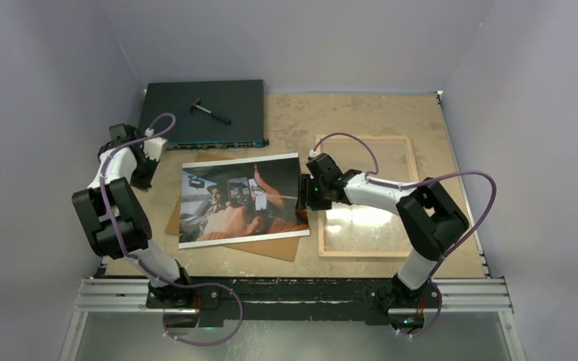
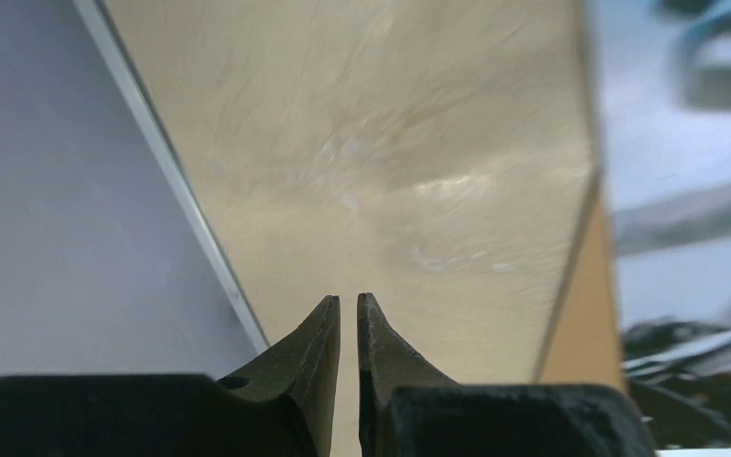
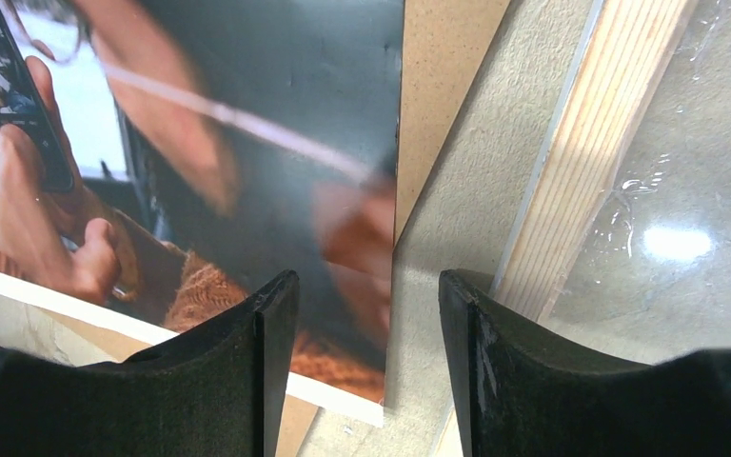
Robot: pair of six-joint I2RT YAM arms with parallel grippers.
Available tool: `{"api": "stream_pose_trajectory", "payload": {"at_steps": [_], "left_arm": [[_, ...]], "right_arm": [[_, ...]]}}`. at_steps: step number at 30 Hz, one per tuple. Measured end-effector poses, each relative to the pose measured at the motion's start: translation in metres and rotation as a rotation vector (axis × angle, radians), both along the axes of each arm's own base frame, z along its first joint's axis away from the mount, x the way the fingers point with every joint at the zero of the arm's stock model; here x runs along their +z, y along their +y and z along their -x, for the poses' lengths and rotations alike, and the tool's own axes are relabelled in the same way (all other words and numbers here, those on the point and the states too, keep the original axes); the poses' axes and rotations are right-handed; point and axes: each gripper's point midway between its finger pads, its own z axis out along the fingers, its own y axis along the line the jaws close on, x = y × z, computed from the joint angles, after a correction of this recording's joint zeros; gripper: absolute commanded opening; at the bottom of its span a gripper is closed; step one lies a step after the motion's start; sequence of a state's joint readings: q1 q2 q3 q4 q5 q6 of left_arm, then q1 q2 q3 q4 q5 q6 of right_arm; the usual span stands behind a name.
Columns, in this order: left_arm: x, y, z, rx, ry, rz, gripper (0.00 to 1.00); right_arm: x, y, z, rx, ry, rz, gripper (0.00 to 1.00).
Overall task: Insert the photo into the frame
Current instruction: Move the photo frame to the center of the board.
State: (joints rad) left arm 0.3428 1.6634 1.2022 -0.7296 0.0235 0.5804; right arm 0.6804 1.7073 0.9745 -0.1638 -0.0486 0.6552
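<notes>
Right gripper [image 3: 366, 314], jaws apart and holding nothing, straddles the photo's [image 1: 242, 199] 3 o'clock edge; frame [image 1: 363, 248] beside it.

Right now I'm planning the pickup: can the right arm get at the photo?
Probably yes. The right tool hangs open at the photo's right edge, nothing between them; the frame lies clear alongside.

Two robot arms, the left arm [image 1: 113, 214] and right arm [image 1: 414, 210], pair white link shells with bulky black joint housings, looping purple cables and black, pointed gripper fingers [image 3: 262, 371].
</notes>
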Motion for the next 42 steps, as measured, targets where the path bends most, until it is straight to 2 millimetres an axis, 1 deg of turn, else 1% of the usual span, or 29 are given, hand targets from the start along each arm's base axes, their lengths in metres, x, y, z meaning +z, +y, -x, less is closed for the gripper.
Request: {"api": "stream_pose_trajectory", "payload": {"at_steps": [1, 3, 5, 7, 10, 14, 22, 32, 35, 42], "left_arm": [[-0.007, 0.013, 0.009, 0.023, 0.018, -0.015, 0.1], [-0.021, 0.025, 0.024, 0.042, 0.056, -0.033, 0.1], [-0.035, 0.023, 0.038, 0.033, 0.095, -0.03, 0.1], [-0.047, 0.015, 0.048, 0.016, 0.127, -0.012, 0.1], [-0.057, 0.005, 0.055, 0.0, 0.144, 0.017, 0.1], [-0.062, -0.005, 0.051, -0.022, 0.136, 0.028, 0.1], [-0.062, -0.027, 0.031, -0.083, 0.086, 0.001, 0.07], [-0.063, -0.034, 0.029, -0.095, 0.071, -0.023, 0.02], [-0.063, -0.036, 0.028, -0.102, 0.067, -0.03, 0.01], [-0.063, -0.037, 0.028, -0.107, 0.06, -0.034, 0.0]], "right_arm": [[0.0, 0.0, 0.001, 0.003, 0.002, -0.002, 0.59], [0.0, 0.001, 0.002, 0.006, 0.003, -0.006, 0.59], [0.0, 0.002, 0.005, 0.009, 0.006, -0.016, 0.59], [0.0, 0.002, 0.009, 0.011, 0.01, -0.024, 0.6], [0.0, 0.002, 0.016, 0.01, 0.015, -0.034, 0.6], [0.0, 0.003, 0.025, 0.009, 0.029, -0.061, 0.6], [0.002, 0.011, 0.035, 0.011, 0.054, -0.127, 0.6], [0.005, 0.019, 0.046, 0.017, 0.1, -0.187, 0.6], [0.014, 0.022, 0.048, 0.019, 0.1, -0.215, 0.6], [0.051, 0.035, 0.048, 0.031, 0.067, -0.331, 0.6]]}}
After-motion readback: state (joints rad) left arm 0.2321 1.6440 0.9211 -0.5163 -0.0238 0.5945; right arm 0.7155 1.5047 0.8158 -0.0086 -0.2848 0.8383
